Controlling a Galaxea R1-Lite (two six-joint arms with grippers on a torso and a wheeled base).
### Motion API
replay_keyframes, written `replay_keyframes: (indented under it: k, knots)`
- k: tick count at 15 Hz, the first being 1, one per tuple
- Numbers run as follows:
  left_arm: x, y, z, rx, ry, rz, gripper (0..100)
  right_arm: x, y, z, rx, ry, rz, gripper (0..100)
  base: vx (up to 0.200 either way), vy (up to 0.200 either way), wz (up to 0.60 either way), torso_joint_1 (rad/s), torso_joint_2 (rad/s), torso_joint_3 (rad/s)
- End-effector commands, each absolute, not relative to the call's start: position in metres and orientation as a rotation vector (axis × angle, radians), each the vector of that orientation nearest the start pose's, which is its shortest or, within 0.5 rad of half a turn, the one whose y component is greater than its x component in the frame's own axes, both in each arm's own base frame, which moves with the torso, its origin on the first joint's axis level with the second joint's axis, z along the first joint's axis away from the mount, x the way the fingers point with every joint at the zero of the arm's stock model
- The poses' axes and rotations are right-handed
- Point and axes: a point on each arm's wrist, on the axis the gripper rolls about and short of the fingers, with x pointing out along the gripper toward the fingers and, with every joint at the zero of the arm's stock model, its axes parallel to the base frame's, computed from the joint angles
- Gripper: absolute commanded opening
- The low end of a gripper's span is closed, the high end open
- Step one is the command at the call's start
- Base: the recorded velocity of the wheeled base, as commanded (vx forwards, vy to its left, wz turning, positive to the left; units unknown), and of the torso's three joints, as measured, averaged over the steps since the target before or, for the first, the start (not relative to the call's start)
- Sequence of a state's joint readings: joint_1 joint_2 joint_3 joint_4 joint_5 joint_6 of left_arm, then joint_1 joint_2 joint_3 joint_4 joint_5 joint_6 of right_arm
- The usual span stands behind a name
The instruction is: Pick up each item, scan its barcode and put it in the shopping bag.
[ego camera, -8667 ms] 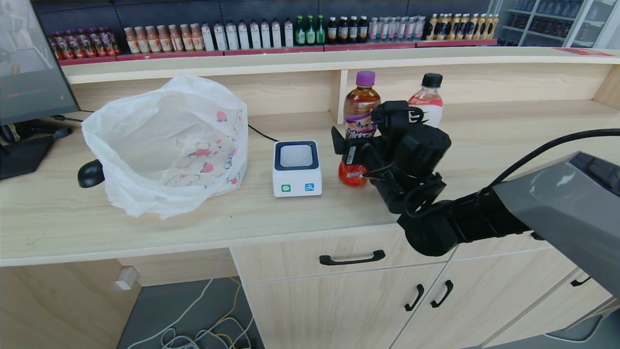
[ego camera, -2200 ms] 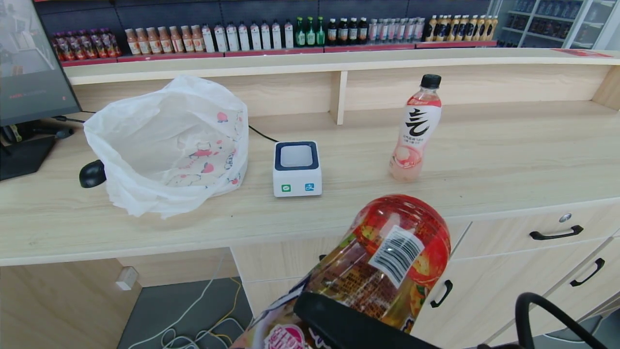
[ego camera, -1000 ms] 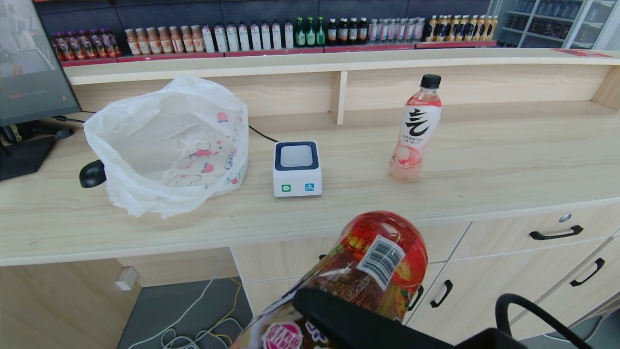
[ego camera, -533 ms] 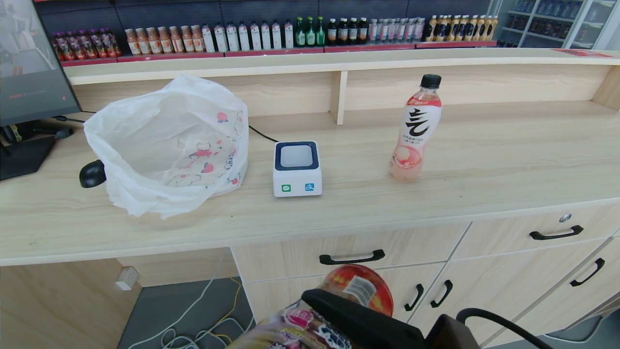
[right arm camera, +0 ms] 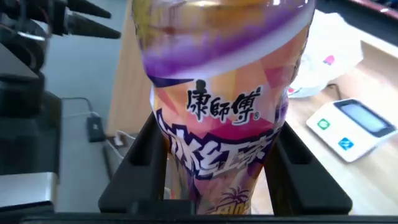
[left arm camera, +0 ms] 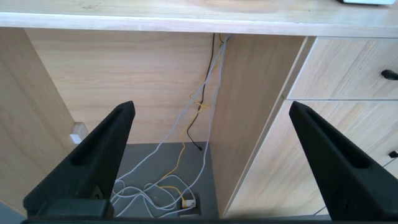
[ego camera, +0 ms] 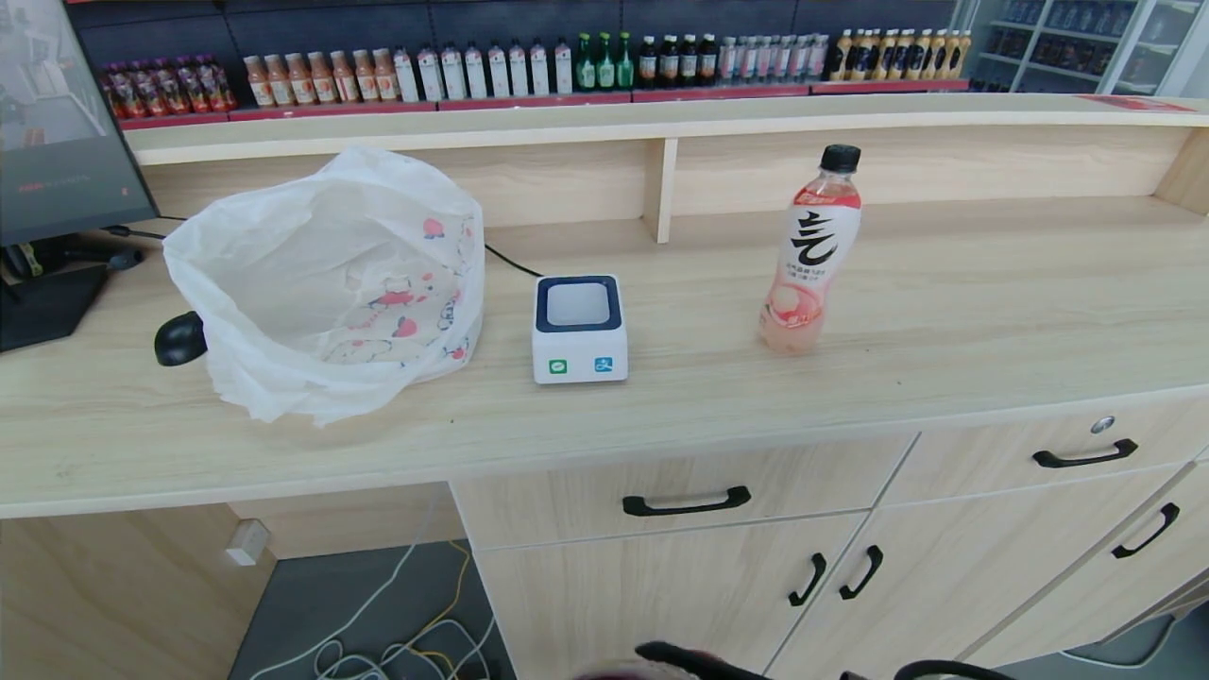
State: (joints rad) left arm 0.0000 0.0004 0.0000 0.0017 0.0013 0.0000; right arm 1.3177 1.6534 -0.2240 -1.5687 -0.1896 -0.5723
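**Purple-labelled tea bottle (right arm camera: pixel 224 118) clamped tight**

Head view — shopping bag (ego camera: pixel 326 283), scanner (ego camera: pixel 579 328) and pink bottle (ego camera: pixel 810 255) stand on the wooden counter (ego camera: pixel 661 406). Left wrist: left gripper (left arm camera: pixel 211 118) spread wide, low before the counter's front. Right wrist — right gripper (right arm camera: pixel 221 171) squeezes the tea bottle, held off the counter.

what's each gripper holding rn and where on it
The right gripper clamps the bottle by its labelled body; the left gripper is open and empty.

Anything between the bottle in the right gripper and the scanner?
Nothing visible. Only wooden counter lies between the held purple-labelled bottle and the white box scanner; the white plastic bag and pink bottle flank it.
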Motion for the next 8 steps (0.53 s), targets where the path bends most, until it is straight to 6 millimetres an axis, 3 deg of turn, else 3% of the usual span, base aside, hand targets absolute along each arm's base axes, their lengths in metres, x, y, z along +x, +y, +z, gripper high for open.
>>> replay_keyframes:
  k: [1,4,8]
  knots:
    - [-0.023,0.000,0.075,-0.002,0.002,0.002,100,0.064,0.207,0.151,-0.325,-0.383,1.101,0,0.000,0.000,0.00,0.000,0.00,0.000]
    - [-0.023,0.000,0.075,0.000,0.002,0.002,100,0.074,0.212,0.165,-0.095,-0.314,1.107,0,0.000,0.000,0.00,0.000,0.00,0.000]
    - [-0.023,0.000,0.075,0.000,0.002,0.002,100,0.078,0.207,0.177,0.057,-0.276,1.051,0,0.000,0.000,0.00,0.000,0.00,0.000]
